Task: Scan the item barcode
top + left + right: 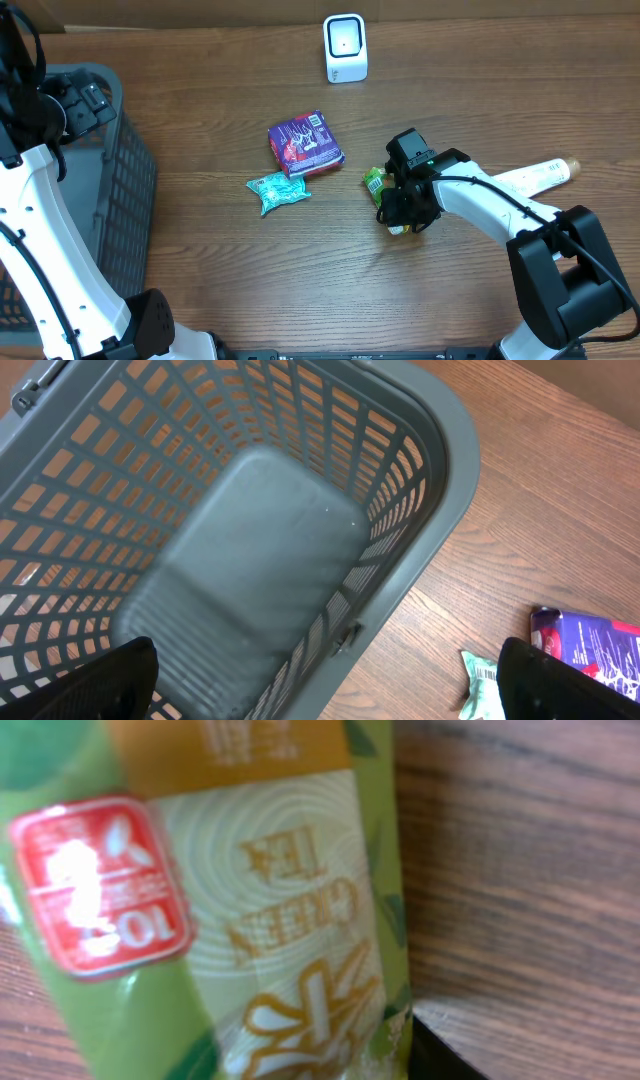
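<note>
While the left gripper (322, 695) hangs wide open and empty over the grey basket (445, 470), the right gripper (404, 214) pinches the green tea packet (280, 920) with half-closed jaws on the table (220, 290), near the purple packet (306, 143).

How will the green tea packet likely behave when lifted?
The packet looks like a glossy film pouch, so probably slippery and light. Its wrinkled lower edge suggests it is soft and may sag. Lying flat on the table, it seems unlikely to roll.
</note>
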You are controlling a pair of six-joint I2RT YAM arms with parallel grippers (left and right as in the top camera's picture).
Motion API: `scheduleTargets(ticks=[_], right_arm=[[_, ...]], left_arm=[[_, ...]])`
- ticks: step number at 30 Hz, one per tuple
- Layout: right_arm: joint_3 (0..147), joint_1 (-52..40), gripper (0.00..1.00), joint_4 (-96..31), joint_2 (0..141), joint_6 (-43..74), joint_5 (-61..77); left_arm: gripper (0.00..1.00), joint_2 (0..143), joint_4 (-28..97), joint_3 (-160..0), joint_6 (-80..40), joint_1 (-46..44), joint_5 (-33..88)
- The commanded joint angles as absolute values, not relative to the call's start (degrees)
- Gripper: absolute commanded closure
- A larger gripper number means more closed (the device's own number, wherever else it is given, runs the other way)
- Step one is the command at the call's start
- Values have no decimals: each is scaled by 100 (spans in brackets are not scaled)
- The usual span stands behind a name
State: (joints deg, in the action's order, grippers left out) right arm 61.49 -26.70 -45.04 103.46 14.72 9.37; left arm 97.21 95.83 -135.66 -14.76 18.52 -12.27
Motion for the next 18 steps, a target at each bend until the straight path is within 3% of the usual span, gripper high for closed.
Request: scheduleTargets(ticks=[1, 7, 18], right_arm=[[6292, -2650, 71, -4399, 10355, 1428, 871], [6364, -2646, 96, -4484, 10350, 1431, 1361], [7448, -2366, 96, -5428, 9697, 1310, 2377]], left_arm=[[0, 9760, 9572, -13537, -1413, 1872, -1260], [0, 9760, 9574, -13537, -1413, 1872, -1260], [0, 9760, 9572, -13537, -1413, 1872, -1260]])
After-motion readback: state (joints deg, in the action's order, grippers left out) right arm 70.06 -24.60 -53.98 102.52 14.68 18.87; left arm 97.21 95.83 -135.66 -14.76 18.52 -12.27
